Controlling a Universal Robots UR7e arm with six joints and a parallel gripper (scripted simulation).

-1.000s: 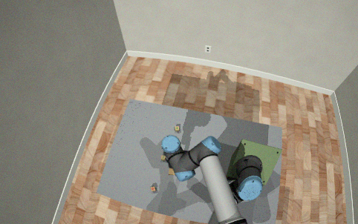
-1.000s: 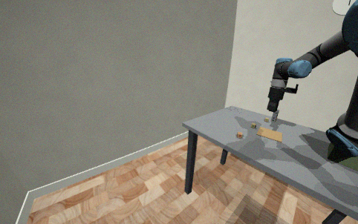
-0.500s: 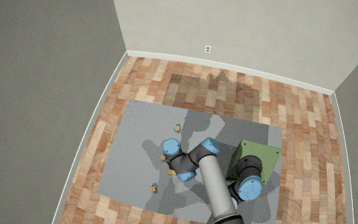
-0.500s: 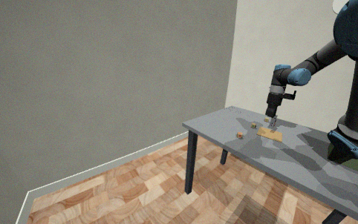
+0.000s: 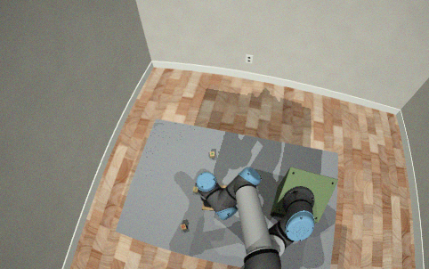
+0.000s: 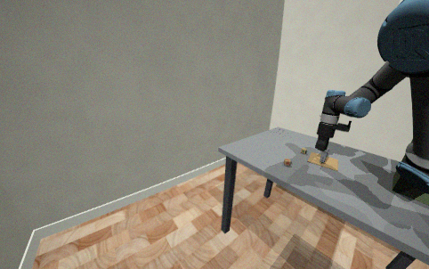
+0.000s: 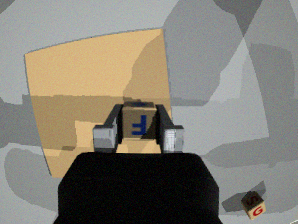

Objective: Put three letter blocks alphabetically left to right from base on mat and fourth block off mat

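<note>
My gripper (image 7: 139,116) (image 6: 323,156) is shut on a tan block with a blue letter F (image 7: 140,121) on top. It holds the block low over the right edge of the tan mat (image 7: 80,76) (image 6: 332,166), as the wrist view shows it. A block with a red G (image 7: 253,205) (image 6: 287,162) (image 5: 184,226) lies on the grey table off the mat. Another block (image 5: 213,153) (image 6: 303,150) lies off the mat on the far side. A third small block (image 5: 195,189) shows beside the arm's wrist. In the overhead view the arm hides the gripper and most of the mat.
The grey table (image 5: 156,178) (image 6: 267,151) stands on a wooden floor. The robot's green base plate (image 5: 325,183) sits at the table's right end. The arm's elbow and forearm (image 5: 249,209) cross over the table's middle.
</note>
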